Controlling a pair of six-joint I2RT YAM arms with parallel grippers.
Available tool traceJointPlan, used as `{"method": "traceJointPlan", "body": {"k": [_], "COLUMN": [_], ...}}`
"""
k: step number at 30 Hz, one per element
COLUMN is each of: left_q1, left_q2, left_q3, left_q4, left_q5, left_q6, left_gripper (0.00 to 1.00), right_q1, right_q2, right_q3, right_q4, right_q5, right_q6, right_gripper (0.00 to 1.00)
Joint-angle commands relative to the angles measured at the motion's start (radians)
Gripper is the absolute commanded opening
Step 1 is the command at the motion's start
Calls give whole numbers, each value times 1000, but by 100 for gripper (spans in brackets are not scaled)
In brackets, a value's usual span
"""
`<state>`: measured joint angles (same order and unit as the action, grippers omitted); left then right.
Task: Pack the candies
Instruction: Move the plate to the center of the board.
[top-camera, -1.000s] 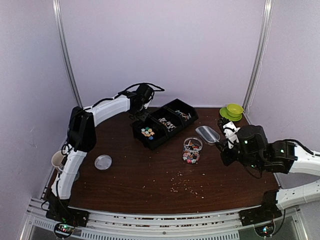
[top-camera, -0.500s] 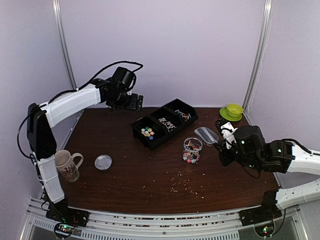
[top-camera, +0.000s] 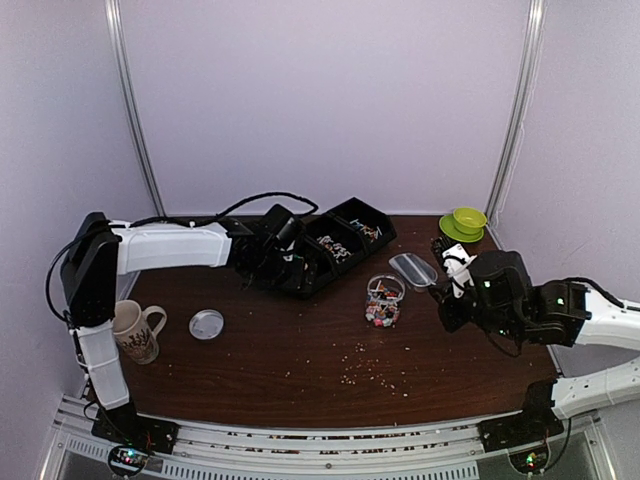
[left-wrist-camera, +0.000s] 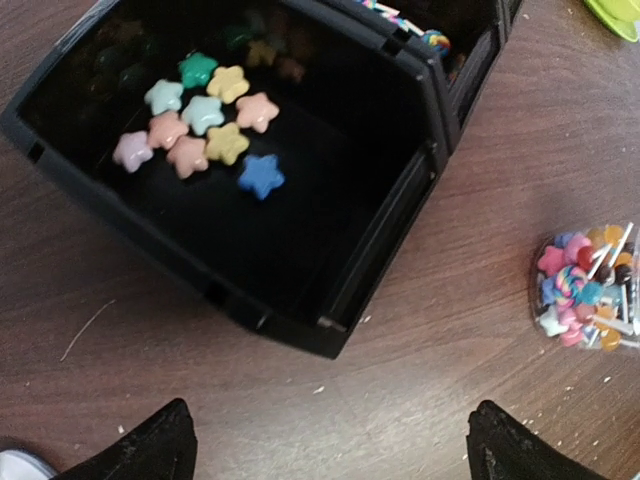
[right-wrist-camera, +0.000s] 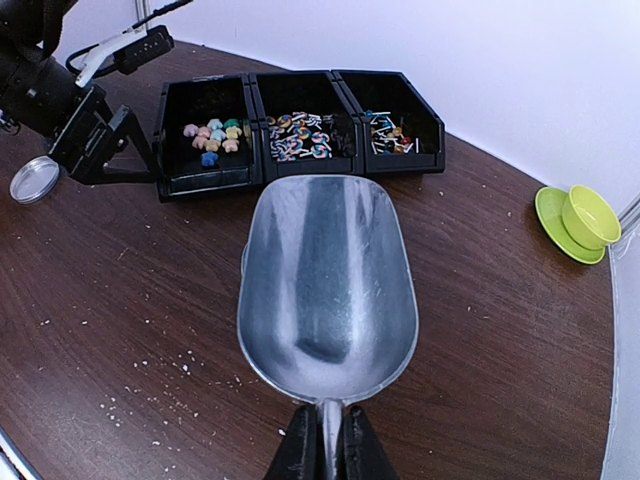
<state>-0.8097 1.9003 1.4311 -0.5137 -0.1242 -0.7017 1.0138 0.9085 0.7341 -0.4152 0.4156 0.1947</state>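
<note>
Jaws wide, empty on left gripper (left-wrist-camera: 330, 450), low before bin (left-wrist-camera: 392, 218) of candies (left-wrist-camera: 200, 125), right gripper (right-wrist-camera: 320, 445) clamping scoop (right-wrist-camera: 327, 285)

Left arm (top-camera: 175, 246) is stretching low toward mid-table, left gripper (left-wrist-camera: 330, 450) gaping wide. Right gripper (right-wrist-camera: 325, 445) is pinching scoop (right-wrist-camera: 327, 290) handle, wrist level.

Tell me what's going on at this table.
The right tool is shut on the handle of an empty metal scoop, held above the table. The left tool hangs open just short of the black bin, whose end compartment holds pastel star candies. A clear tub of mixed candies stands beside the bin.
</note>
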Motion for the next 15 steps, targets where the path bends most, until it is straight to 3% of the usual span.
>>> {"method": "traceJointPlan", "body": {"k": [1,10,15], "left_q1": [5,26,71], "left_q2": [80,168,189], "left_q3": [48,89,104], "left_q4": [52,16,6], "left_q5": [-9,-47,-49], "left_q6": [-8,37,72], "left_gripper": [94,83,71], "right_q1": [-4,-7,-60], "right_q2": [-23,-30,9], "right_q3": [7,13,6], "right_q4": [2,-44,-50], "right_q5": [7,128,152], "right_q6": [11,33,70], "right_gripper": [0,0,0]}}
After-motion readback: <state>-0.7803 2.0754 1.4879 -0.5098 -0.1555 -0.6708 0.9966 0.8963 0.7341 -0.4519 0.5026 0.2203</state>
